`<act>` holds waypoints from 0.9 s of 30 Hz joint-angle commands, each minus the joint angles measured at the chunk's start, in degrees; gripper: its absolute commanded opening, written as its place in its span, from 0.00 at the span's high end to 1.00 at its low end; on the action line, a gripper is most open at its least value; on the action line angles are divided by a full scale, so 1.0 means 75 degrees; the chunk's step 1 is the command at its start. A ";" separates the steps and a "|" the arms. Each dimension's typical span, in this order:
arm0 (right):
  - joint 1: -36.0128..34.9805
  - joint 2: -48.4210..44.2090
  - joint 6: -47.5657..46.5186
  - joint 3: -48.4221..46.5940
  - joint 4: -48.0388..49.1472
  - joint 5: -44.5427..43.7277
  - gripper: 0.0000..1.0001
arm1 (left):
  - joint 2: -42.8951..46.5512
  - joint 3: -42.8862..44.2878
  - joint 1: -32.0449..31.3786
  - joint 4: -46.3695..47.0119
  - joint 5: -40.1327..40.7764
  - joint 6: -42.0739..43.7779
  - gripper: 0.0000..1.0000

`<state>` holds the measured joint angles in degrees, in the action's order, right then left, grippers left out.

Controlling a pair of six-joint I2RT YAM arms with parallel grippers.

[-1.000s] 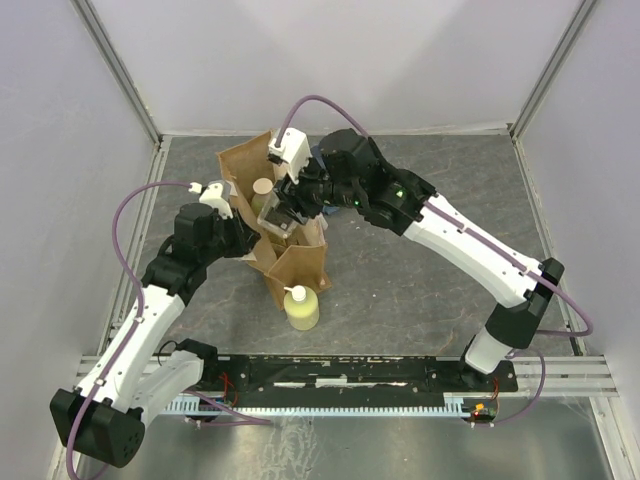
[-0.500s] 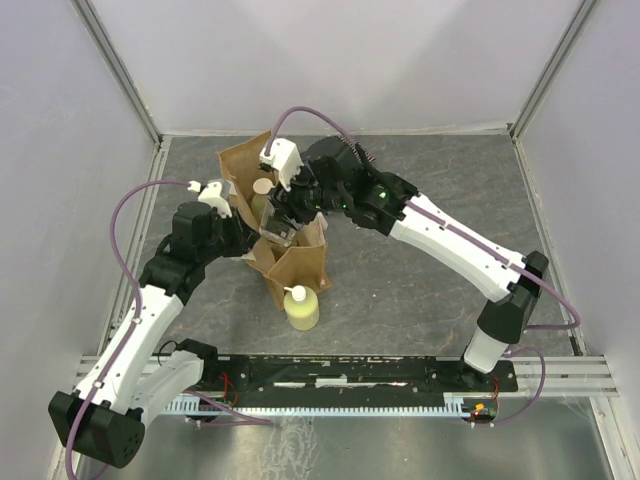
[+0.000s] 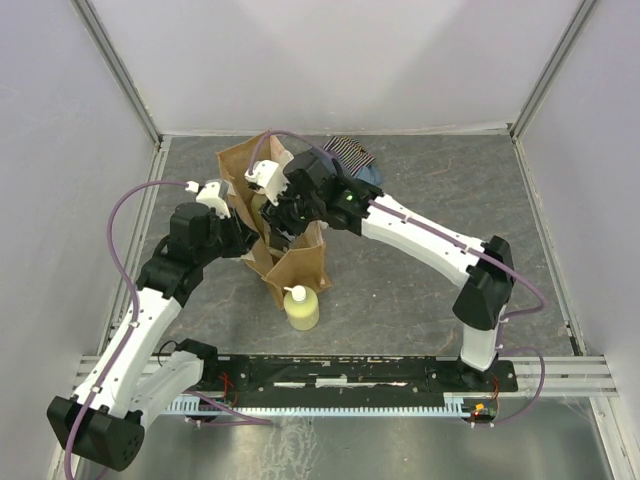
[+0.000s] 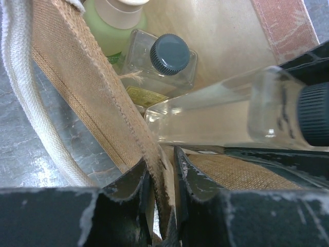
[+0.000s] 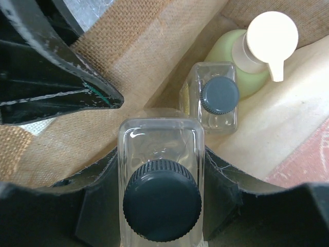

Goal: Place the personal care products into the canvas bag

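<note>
While the left gripper (image 4: 162,180) was closed on the canvas bag (image 4: 77,77), pinching its brown wall between both fingers, the right gripper (image 5: 162,172) clamped a clear square bottle (image 5: 160,141) by its sides within the bag's mouth. Deeper inside, a second clear bottle (image 5: 216,103) lay beside the green bottle (image 5: 229,49). The yellow pump bottle (image 3: 302,308) stood on the table (image 3: 420,290) just outside the bag.
</note>
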<state>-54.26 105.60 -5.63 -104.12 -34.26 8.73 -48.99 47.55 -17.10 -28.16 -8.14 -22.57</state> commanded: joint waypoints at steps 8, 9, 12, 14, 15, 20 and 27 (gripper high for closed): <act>-0.0023 0.0487 -0.0270 -0.0465 0.1245 -0.0312 1.00 | 0.0228 0.0502 -0.0030 -0.0054 -0.0426 0.0220 0.74; -0.0024 0.0538 -0.0275 -0.0462 0.1267 -0.0363 1.00 | 0.0242 0.0523 -0.0025 -0.0080 -0.0433 0.0220 0.74; 0.0010 0.0693 -0.0273 -0.0474 0.1331 -0.0412 1.00 | 0.0269 0.0569 -0.0027 -0.0132 -0.0443 0.0229 0.74; 0.0062 0.0779 -0.0239 -0.0484 0.1384 -0.0414 1.00 | 0.0282 0.0594 -0.0028 -0.0157 -0.0443 0.0232 0.74; 0.0085 0.0824 -0.0226 -0.0494 0.1400 -0.0420 1.00 | 0.0278 0.0590 -0.0028 -0.0166 -0.0444 0.0242 0.74; 0.0156 0.0964 -0.0187 -0.0538 0.1345 -0.0438 0.83 | 0.0293 0.0603 -0.0026 -0.0183 -0.0444 0.0252 0.74; 0.0177 0.0777 -0.0103 -0.0498 0.1218 -0.0650 0.40 | 0.0282 0.0579 -0.0029 -0.0184 -0.0445 0.0257 0.74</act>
<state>-53.60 114.61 -6.72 -104.12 -32.29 6.02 -48.36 49.04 -17.10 -30.22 -9.19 -22.55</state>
